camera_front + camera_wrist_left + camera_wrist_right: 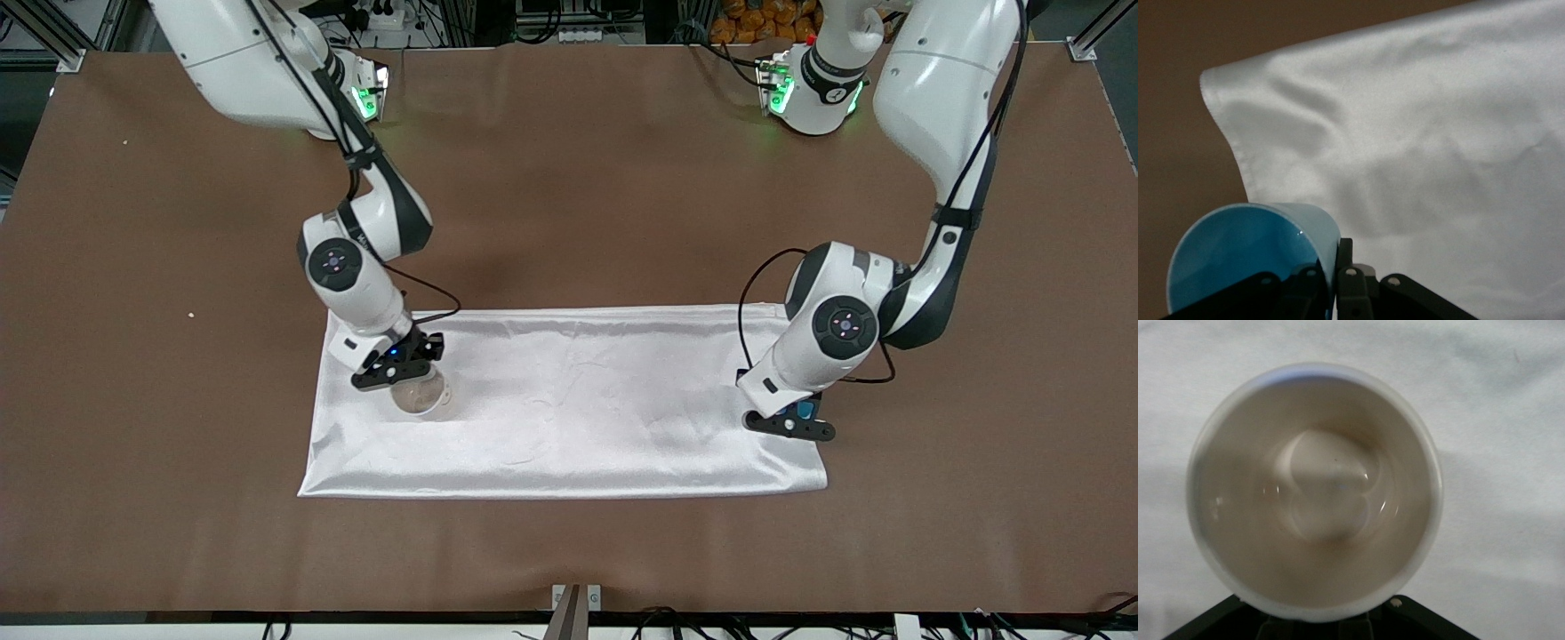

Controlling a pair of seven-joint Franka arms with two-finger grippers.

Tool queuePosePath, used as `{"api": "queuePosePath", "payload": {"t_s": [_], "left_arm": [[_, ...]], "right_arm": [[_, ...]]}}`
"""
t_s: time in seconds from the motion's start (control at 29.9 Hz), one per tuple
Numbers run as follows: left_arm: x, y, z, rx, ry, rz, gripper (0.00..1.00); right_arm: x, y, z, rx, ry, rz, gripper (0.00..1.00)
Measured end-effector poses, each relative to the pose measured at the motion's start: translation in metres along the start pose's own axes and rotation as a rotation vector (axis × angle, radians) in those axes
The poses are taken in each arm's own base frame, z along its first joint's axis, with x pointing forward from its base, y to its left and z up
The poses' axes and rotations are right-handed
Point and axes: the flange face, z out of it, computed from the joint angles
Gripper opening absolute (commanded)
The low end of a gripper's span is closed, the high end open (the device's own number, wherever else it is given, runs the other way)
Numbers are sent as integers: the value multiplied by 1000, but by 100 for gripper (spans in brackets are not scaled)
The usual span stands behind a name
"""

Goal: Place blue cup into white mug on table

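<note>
The blue cup [805, 410] is pinched by its wall in my left gripper [794, 425], over the white cloth's end toward the left arm. In the left wrist view the cup [1238, 253] shows its bright blue inside, with one finger inside the rim and one outside [1337, 250]. The white mug [425, 393] is held in the air over the cloth toward the right arm's end. My right gripper [396, 366] is closed on its wall and carries it. In the right wrist view the mug [1315, 493] fills the picture with its beige inside, and its rim hides the handle and the gripper's tips [1315, 631].
A white shiny cloth [578, 400] lies spread on the brown table [569, 178], nearer the front camera than the arm bases. Its hemmed corner shows in the left wrist view [1225, 100]. Bare tabletop surrounds the cloth.
</note>
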Motion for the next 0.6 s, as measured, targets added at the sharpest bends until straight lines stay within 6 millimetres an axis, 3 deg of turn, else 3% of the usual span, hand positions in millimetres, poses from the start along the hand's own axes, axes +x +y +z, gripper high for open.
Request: {"api": "queuePosePath", "payload": {"t_s": [0.37, 0.6], "left_arm": [[-17, -11, -98, 29, 7, -59, 0], [-48, -12, -159, 42, 34, -83, 0]], "right_arm": [[-37, -112, -26, 84, -9, 115, 0], [-76, -176, -31, 96, -40, 170, 0]]}}
